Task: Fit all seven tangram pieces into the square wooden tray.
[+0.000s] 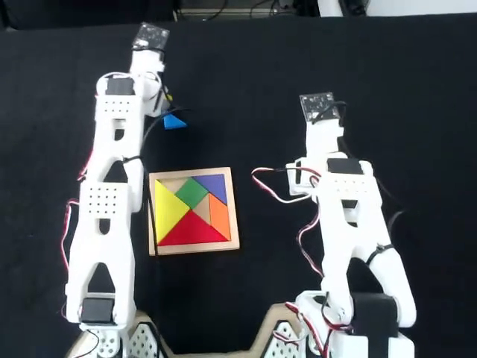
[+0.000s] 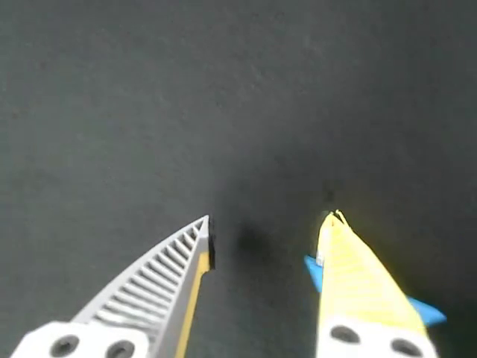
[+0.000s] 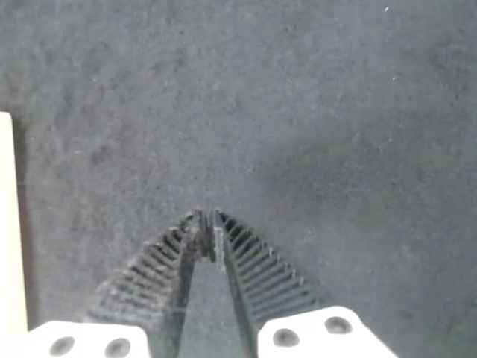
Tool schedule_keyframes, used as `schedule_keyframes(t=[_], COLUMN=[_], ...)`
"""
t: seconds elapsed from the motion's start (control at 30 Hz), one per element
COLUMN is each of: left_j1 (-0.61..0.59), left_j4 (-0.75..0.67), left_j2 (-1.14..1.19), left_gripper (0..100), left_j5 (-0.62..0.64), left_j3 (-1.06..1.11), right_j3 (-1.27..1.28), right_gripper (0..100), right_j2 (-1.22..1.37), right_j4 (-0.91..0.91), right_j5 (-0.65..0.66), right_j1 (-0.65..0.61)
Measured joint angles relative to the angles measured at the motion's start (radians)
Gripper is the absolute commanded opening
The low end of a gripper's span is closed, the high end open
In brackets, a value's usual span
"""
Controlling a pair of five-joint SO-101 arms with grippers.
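Square wooden tray [image 1: 194, 248]: on the black tabletop [image 1: 298, 67], centre of the high view, between the two arms. Contents, lying flat inside the rim: yellow triangle [image 1: 167, 210] at the tray's 9 o'clock side; red triangle [image 1: 192, 234] at 6 o'clock; green square [image 1: 192, 192] near 12 o'clock, set corner-up; purple triangle [image 1: 214, 186] in the corner at 1 to 2 o'clock; orange piece [image 1: 219, 212] at 3 o'clock. A small patch of bare wood [image 1: 200, 215] shows where green, orange and red meet. Blue triangle [image 1: 174, 121]: outside the tray, on the tabletop at about 11 o'clock from it, well apart from the rim and just beside the head of the left arm [image 1: 112, 201]. Left arm: at the tray's 9 o'clock, stretched toward 12 o'clock; left jaws stand apart over bare cloth, the blue triangle showing from behind the yellow-faced finger [image 2: 354, 283], and whether they touch cannot be told. Right arm [image 1: 350, 216]: at the tray's 3 o'clock; right jaws are together, tips meeting, clasping nothing, low over the cloth, with the tray's pale edge near them.
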Motion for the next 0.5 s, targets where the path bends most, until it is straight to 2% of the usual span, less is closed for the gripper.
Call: schedule_keyframes(t=[0.23,0.5], left_j1=[0.055,0.054], left_j4=[0.121,0.075], left_j2=[0.0,0.074], left_gripper=[24,23], left_j5=[-0.061,-0.129], left_j3=[-0.077,-0.081], right_j3=[0.0,0.0], right_gripper=[1.1,1.1], right_j2=[0.0,0.0], right_j4=[0.0,0.0], right_j5=[0.0,0.0], right_j1=[0.002,0.002])
